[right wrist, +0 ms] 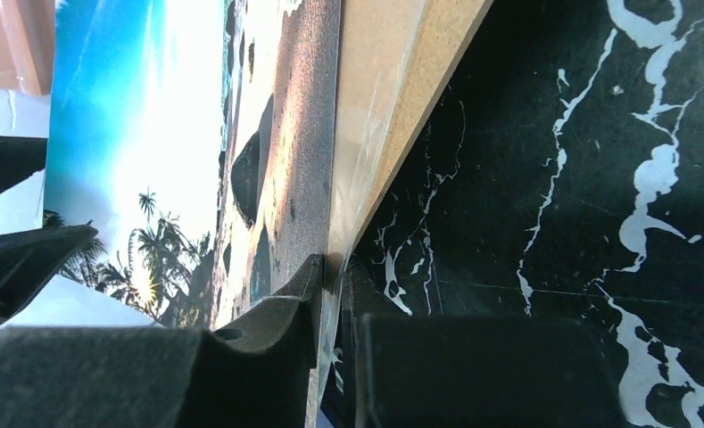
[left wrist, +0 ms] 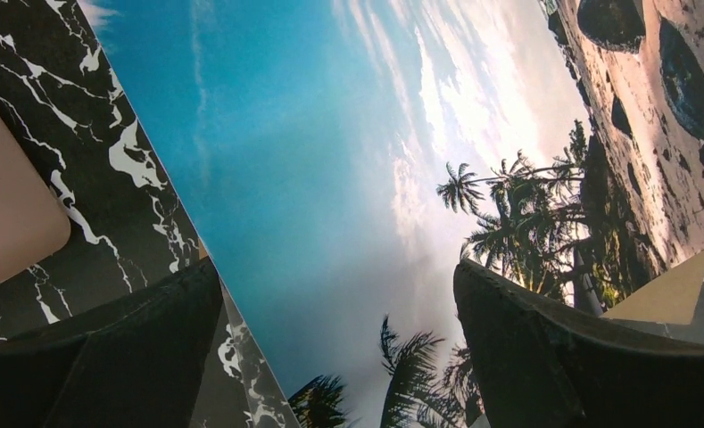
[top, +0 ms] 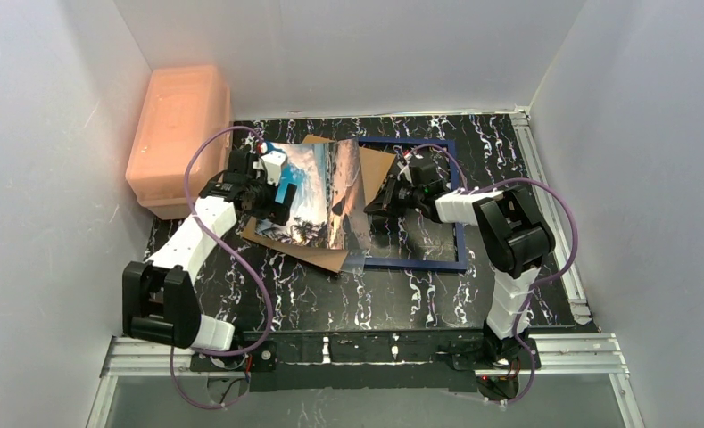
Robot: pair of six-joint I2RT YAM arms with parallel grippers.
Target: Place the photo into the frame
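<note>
The photo (top: 317, 187), a glossy beach print, lies bowed over a brown backing board (top: 326, 257) left of centre. Its right edge is raised. My right gripper (top: 376, 203) is shut on that raised edge; in the right wrist view the jaws (right wrist: 335, 272) pinch the thin sheet of the photo (right wrist: 277, 160) beside the board's edge (right wrist: 410, 71). My left gripper (top: 272, 198) hovers open over the photo's left part; its dark fingers (left wrist: 544, 348) stand wide apart above the blue sky of the photo (left wrist: 312, 178). The navy-blue frame (top: 459, 234) lies flat to the right, partly under board and photo.
A pink lidded plastic box (top: 178, 134) stands at the back left against the wall, and one corner of the box (left wrist: 9, 205) shows in the left wrist view. The table (top: 393, 303) is black marble-patterned. White walls close in on three sides.
</note>
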